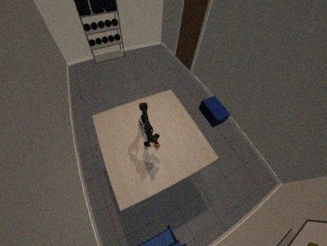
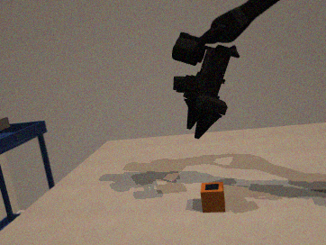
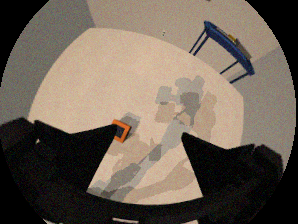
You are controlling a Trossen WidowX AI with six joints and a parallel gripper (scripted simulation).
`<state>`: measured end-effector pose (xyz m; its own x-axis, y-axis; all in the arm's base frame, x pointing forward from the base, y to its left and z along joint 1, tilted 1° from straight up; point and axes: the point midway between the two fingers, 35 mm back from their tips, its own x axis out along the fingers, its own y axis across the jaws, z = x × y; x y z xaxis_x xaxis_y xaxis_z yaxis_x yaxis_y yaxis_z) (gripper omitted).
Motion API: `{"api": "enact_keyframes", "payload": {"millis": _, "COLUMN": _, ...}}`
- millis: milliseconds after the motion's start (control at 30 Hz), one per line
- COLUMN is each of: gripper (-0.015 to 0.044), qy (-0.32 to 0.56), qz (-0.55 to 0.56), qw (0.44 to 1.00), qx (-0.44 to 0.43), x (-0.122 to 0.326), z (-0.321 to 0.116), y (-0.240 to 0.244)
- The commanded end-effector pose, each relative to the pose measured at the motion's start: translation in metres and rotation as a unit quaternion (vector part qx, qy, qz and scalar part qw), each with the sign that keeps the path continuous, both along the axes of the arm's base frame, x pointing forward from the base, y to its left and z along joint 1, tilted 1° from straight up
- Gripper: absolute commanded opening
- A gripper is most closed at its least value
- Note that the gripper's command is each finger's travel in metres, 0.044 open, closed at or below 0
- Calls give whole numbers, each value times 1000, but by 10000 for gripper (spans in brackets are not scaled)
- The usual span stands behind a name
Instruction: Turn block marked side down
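Observation:
The orange block sits flat on the pale table. Its marked side, with a dark square, faces up. My gripper is open with nothing between its fingers. It hangs well above the table, tilted, fingers pointing down. In the exterior view the fingertips are above and a little left of the block. In the wrist view the block shows beside the left fingertip, which hides part of it.
A blue stand is beyond the table's edge. A blue box and a rack of dumbbells are on the floor away from the table. Arm shadows fall across the tabletop around the block.

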<state>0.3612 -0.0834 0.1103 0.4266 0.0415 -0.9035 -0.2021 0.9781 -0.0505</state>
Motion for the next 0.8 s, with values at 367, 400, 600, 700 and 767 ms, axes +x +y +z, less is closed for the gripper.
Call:
{"api": "enact_keyframes", "payload": {"millis": 367, "gripper": 440, "qy": 208, "qz": -152, "qw": 966, "qx": 3, "x": -19, "z": -46, "y": 72}}
{"api": "enact_keyframes", "payload": {"millis": 400, "gripper": 440, "qy": 208, "qz": -152, "qw": 966, "qx": 3, "x": -19, "z": -46, "y": 72}}
{"api": "enact_keyframes", "payload": {"millis": 600, "gripper": 440, "qy": 208, "qz": -152, "qw": 966, "qx": 3, "x": -18, "z": -81, "y": 71}}
{"api": "enact_keyframes", "payload": {"millis": 700, "gripper": 440, "qy": 208, "qz": -152, "qw": 966, "qx": 3, "x": -18, "z": -83, "y": 71}}
{"api": "enact_keyframes", "payload": {"millis": 767, "gripper": 440, "qy": 208, "qz": -152, "qw": 966, "qx": 3, "x": -17, "z": -95, "y": 70}}
